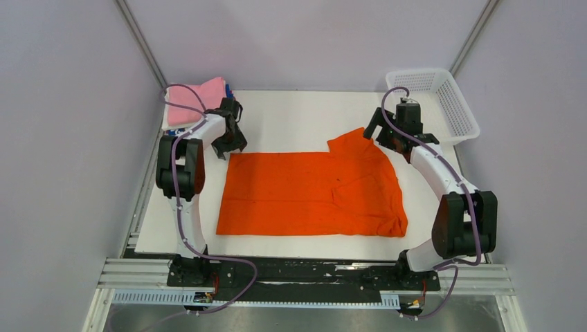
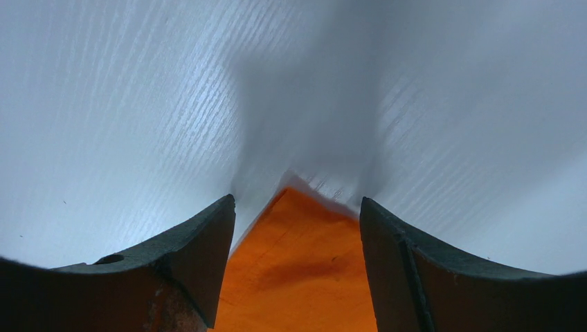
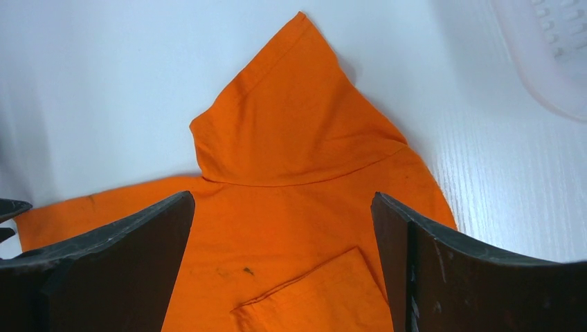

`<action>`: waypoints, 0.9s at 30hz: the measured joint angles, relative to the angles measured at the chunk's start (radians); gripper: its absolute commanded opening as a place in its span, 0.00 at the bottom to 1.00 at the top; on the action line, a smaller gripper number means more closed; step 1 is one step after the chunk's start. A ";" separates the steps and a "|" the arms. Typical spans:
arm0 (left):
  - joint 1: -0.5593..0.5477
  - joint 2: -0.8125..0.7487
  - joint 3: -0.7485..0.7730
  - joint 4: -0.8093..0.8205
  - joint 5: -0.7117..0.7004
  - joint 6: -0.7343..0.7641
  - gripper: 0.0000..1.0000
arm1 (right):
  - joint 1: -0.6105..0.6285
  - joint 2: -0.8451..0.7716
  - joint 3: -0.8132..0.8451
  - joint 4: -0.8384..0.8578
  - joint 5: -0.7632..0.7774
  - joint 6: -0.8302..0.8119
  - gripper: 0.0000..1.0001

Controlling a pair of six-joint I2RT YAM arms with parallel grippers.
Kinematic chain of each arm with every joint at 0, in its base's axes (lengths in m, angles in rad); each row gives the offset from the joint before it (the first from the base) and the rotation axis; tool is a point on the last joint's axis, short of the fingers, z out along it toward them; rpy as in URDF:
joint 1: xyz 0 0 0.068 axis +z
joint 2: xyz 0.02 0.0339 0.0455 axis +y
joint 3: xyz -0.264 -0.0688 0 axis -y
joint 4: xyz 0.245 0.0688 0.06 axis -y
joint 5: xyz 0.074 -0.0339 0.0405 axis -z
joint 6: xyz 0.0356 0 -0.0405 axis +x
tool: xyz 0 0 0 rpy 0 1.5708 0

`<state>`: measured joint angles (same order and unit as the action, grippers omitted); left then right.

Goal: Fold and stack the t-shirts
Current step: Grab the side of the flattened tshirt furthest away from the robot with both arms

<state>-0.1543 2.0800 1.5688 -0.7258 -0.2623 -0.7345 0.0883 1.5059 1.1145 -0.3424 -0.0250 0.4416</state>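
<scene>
Clearly, the orange t-shirt (image 1: 311, 194) is only partly folded; left gripper (image 2: 296, 207) and right gripper (image 3: 282, 197) are spread wide, empty.

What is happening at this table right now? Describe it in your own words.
Two robot arms are working on an orange t-shirt spread out on the white table. The left gripper hangs open over its far left corner, the right gripper open over the far right sleeve. Neither grips the cloth. Folded shirts, pink on top, sit at the far left corner; a white basket stands far right.
</scene>
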 measured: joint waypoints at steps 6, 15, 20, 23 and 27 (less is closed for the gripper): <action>-0.001 -0.011 -0.045 0.016 0.014 -0.009 0.53 | 0.000 0.010 0.006 0.000 0.008 -0.006 1.00; -0.003 -0.012 -0.045 -0.005 0.013 -0.017 0.11 | 0.005 0.054 0.026 -0.013 0.012 -0.011 1.00; -0.006 -0.014 -0.044 -0.018 0.013 -0.017 0.00 | 0.027 0.131 0.101 -0.019 0.052 -0.024 0.99; -0.012 -0.016 -0.044 -0.024 0.013 -0.011 0.00 | 0.043 0.220 0.189 -0.030 0.080 -0.030 0.95; -0.023 -0.019 -0.044 -0.043 0.010 0.005 0.00 | 0.067 0.388 0.355 -0.058 0.132 -0.047 0.86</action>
<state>-0.1768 2.0605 1.5249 -0.7685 -0.2520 -0.7292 0.1551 1.8942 1.4696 -0.4007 0.1070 0.3943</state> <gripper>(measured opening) 0.008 0.925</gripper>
